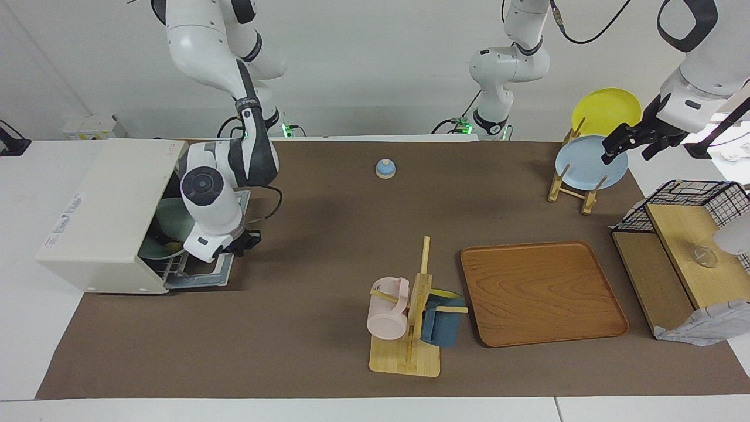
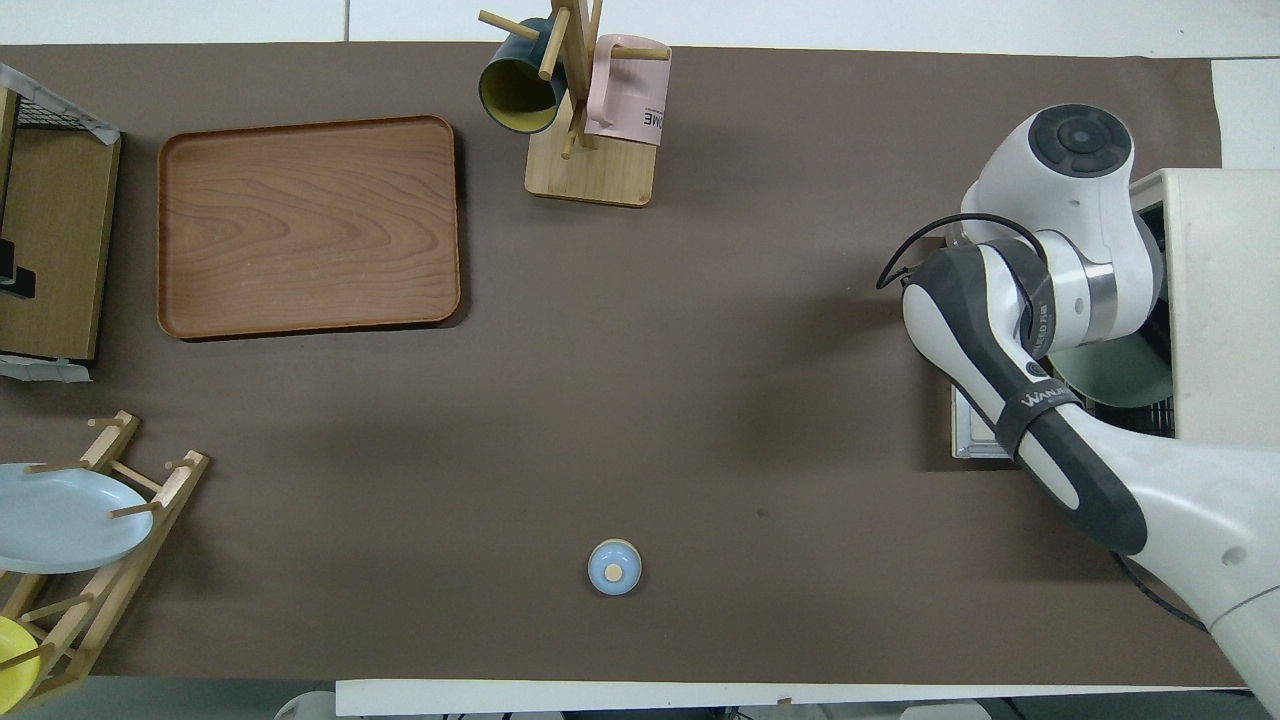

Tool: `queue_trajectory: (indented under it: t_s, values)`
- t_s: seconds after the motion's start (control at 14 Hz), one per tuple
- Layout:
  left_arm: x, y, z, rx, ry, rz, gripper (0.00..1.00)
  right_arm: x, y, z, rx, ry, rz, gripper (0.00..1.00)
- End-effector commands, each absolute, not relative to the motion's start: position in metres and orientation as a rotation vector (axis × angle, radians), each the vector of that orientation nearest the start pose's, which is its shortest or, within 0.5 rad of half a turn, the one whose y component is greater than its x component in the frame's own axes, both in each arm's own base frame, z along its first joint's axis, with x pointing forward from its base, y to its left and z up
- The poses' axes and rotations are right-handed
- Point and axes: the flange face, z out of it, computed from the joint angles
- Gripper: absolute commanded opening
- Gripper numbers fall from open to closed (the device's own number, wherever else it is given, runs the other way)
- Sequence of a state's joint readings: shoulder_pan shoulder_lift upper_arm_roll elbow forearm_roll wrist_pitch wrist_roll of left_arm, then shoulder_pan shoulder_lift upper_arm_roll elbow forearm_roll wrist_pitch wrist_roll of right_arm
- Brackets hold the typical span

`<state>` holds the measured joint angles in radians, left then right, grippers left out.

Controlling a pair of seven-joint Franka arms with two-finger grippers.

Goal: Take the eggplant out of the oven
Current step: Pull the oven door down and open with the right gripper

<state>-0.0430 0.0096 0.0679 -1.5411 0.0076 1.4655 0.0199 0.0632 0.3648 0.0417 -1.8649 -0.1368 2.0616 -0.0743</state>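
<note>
The right arm reaches into the open oven (image 1: 105,217), its right gripper hidden in the mouth above the mint-green plate (image 1: 170,225), fingers and eggplant both impossible to see, while the left gripper (image 1: 630,140) waits over the plate rack (image 1: 577,187).

right arm (image 2: 1040,425) band reading perhaps "WANLIFE", pink mug (image 2: 628,90) "ME"

A plain white wall (image 1: 363,58) backs the white table (image 1: 35,193), which wears a brown mat (image 1: 328,246) under even light.
</note>
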Motion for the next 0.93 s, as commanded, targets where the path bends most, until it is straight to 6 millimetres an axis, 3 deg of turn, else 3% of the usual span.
queue_trajectory:
  t_s: [0.0, 0.07, 0.21, 0.29, 0.36, 0.43, 0.64, 0.86]
  values:
    - [0.538, 0.016, 0.625, -3.143, -0.031, 0.135, 1.00, 0.614, 0.048, 0.318, -3.220, -0.322, 0.198, 0.06]
    - [0.538, 0.016, 0.626, -3.143, -0.031, 0.133, 1.00, 0.616, 0.060, 0.323, -3.167, -0.268, 0.180, 0.26]
    - [0.538, 0.016, 0.625, -3.143, -0.031, 0.135, 1.00, 0.620, 0.062, 0.346, -3.115, -0.211, 0.109, 0.73]
    - [0.538, 0.016, 0.626, -3.143, -0.031, 0.133, 1.00, 0.617, 0.056, 0.377, -3.119, -0.198, 0.049, 0.78]
    - [0.538, 0.016, 0.625, -3.143, -0.031, 0.135, 1.00, 0.611, 0.041, 0.401, -3.125, -0.169, 0.050, 0.77]
    - [0.538, 0.016, 0.625, -3.143, -0.029, 0.135, 1.00, 0.600, 0.023, 0.412, -3.126, -0.121, 0.138, 0.73]
    - [0.538, 0.016, 0.626, -3.143, -0.031, 0.133, 1.00, 0.582, -0.018, 0.406, -3.174, -0.068, 0.300, 0.68]
    - [0.538, 0.016, 0.625, -3.143, -0.031, 0.135, 1.00, 0.564, -0.025, 0.387, -3.230, -0.103, 0.291, 0.60]
